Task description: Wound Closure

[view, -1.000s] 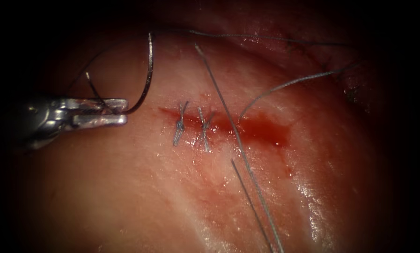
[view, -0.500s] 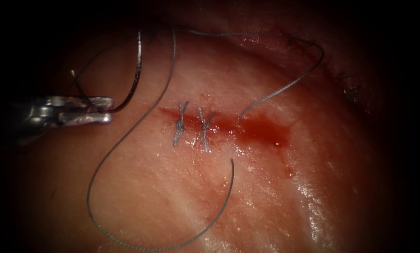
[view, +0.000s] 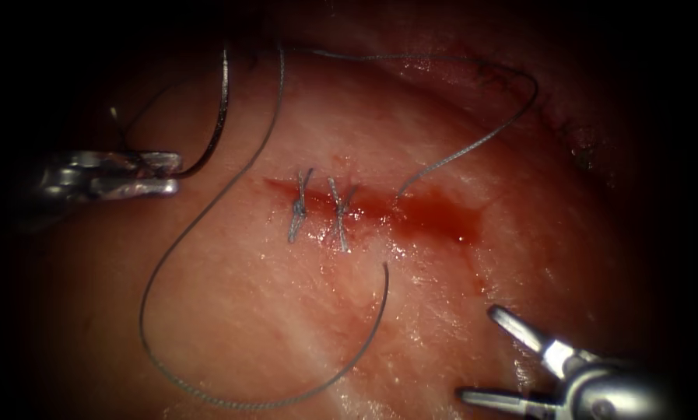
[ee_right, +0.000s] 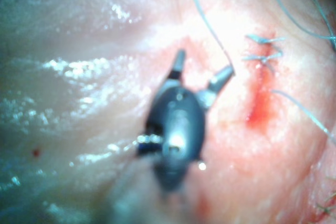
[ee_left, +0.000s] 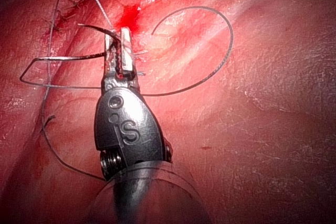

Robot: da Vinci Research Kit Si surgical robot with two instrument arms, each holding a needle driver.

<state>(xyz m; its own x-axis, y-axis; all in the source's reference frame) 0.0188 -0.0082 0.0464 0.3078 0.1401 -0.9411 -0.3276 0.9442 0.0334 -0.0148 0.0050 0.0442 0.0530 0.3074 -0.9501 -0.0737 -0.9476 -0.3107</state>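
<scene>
My left arm's slim silver needle driver [view: 142,175] sits well out to the left of the cut, its two jaws clamped flat on the dark curved steel needle [view: 220,117]; I judge the grip to be on the lower part of the curve, nearer one end than the middle, so that the long arc stands up and away from the jaws and clear of the pale pink, wet pork-belly tissue [view: 255,327]. The needle is not in the tissue; it hangs above it, free along its length. In my left wrist view the same serrated jaws [ee_left: 119,59] are closed across the needle [ee_left: 68,57], and the only writing I can read anywhere is a single letter "S" stamped on the tool's metal body; I see no brand name. The fine grey braided thread [view: 208,225] runs down from the top of the field, swings in a wide slack loop over the tissue on the near side of the cut and ends close below the short red horizontal cut [view: 380,208]; a second run arcs round the far right and comes down to the cut's edge. Lying loose like that, I judge it is under no tension. Two knotted grey stitches [view: 317,208] cross the left part of the cut, while the right part lies unstitched with red fluid [view: 442,219] pooled in it. My right arm's needle driver [view: 489,354] is low on the right, near the tissue, jaws spread wide and holding nothing, as the right wrist view [ee_right: 202,74] confirms.
</scene>
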